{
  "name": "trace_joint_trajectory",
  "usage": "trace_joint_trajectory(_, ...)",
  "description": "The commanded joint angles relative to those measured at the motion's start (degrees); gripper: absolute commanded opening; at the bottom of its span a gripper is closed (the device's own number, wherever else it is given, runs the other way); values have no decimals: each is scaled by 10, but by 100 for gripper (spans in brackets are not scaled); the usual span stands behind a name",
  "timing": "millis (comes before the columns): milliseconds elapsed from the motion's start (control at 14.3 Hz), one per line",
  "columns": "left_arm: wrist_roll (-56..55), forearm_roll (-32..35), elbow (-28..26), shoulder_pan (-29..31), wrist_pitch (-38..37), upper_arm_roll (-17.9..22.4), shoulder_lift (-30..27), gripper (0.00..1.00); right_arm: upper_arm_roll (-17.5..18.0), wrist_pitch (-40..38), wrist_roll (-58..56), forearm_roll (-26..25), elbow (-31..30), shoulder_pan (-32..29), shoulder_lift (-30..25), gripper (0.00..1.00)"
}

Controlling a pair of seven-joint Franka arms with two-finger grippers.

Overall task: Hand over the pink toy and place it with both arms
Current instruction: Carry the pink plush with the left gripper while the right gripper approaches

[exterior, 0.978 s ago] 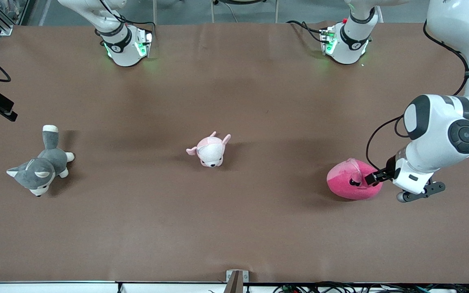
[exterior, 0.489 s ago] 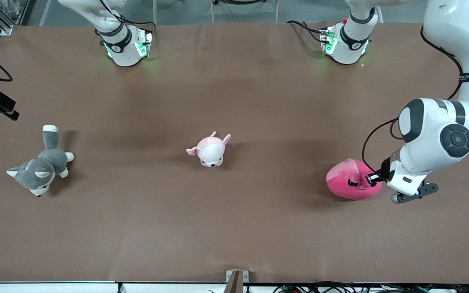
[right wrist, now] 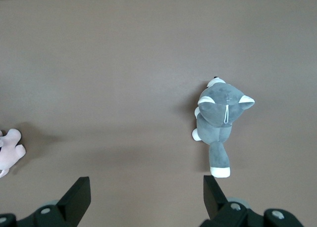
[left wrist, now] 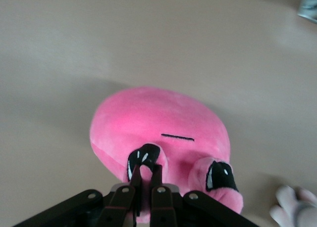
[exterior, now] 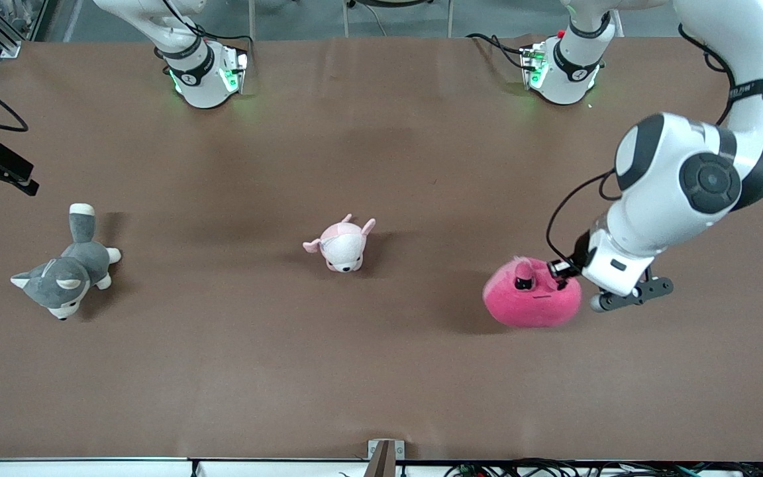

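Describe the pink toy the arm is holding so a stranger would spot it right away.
On the brown table, look toward the left arm's end, where the left gripper pinches the pink toy. It is a hot-pink rounded blob with dark angry eyes, unlike the pale pink-and-white plush and the grey dog plush.

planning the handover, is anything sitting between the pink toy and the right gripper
Yes. The left gripper is shut on the pink toy, lifted at the left arm's end. The small pale pink plush lies mid-table on the line toward the open right gripper, which hangs over the grey dog plush.
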Motion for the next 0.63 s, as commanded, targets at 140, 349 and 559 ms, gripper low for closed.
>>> trace_joint_trajectory(140,-88,-24,63,-6,-26,-84,-1,0,-1,-13,5,96,-11,4,-11,84)
trace_joint_trajectory(349,-144,-37,104,-49,-23,-106,11,0,-1,-13,6,155,-12,22,-8,75)
trace_joint_trajectory(559,-180,-118,136,-89,14,-109,30,0,-1,-14,7,230,-14,34,4,71)
